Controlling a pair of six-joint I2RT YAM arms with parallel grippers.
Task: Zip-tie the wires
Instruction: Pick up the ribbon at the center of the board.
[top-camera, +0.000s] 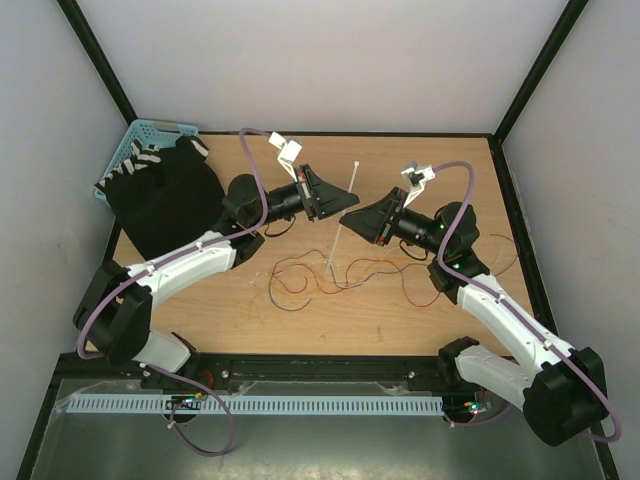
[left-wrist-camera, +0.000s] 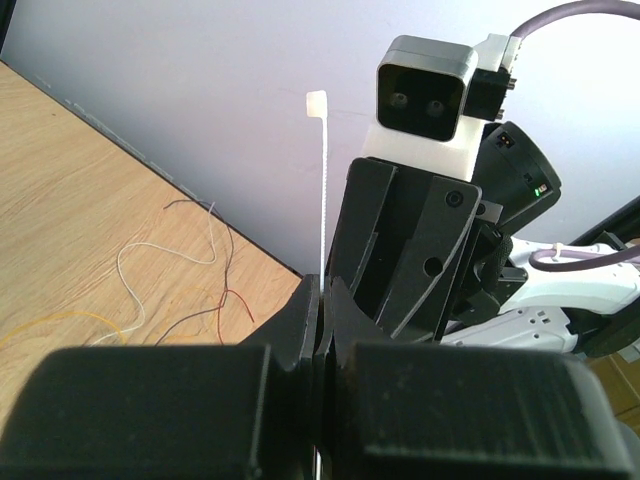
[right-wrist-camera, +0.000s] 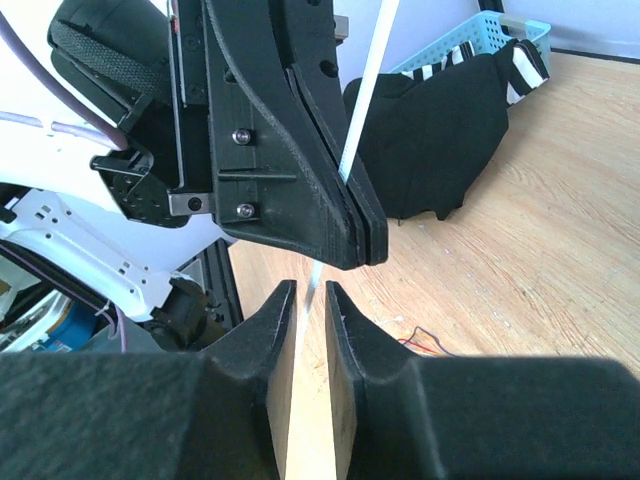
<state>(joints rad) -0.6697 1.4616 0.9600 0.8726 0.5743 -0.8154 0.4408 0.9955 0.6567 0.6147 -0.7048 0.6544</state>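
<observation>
Left gripper is clamped tight on the zip tie, which stands roughly upright, head on top. Right gripper shows a narrow gap with the tie's tail sitting in it. The wires lie loose on the table right under that tail, between both arms.
</observation>
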